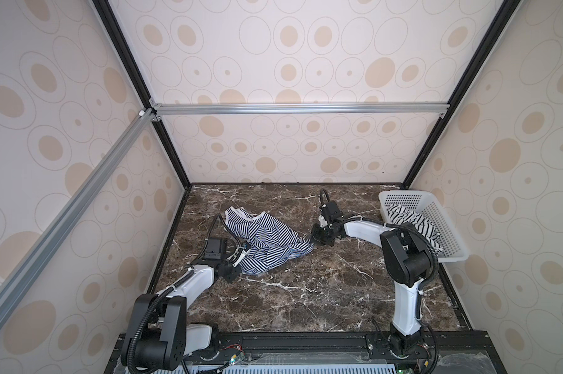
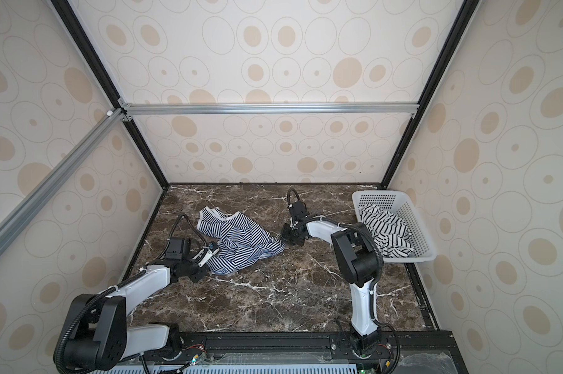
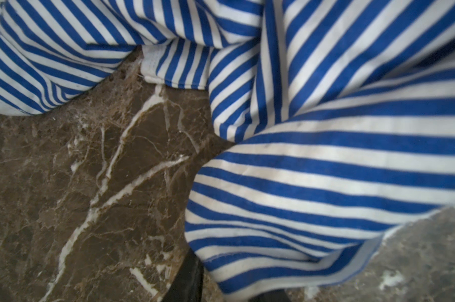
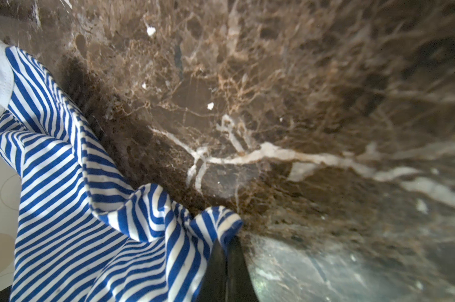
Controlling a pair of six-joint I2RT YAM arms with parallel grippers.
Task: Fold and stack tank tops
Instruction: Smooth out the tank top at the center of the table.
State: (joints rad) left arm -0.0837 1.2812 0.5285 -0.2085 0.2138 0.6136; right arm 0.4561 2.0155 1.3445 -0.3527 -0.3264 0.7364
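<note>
Navy-and-white striped tank top (image 1: 267,236) lying crumpled on the marble tabletop (image 1: 322,291). Right gripper (image 4: 227,244): jaws closed, pinching one corner of it. Left gripper (image 1: 240,253): at the opposite edge, fabric between the jaws, grip cannot be told. Black-striped white tank top (image 1: 413,223) bunched inside the white perforated basket (image 1: 448,239)
</note>
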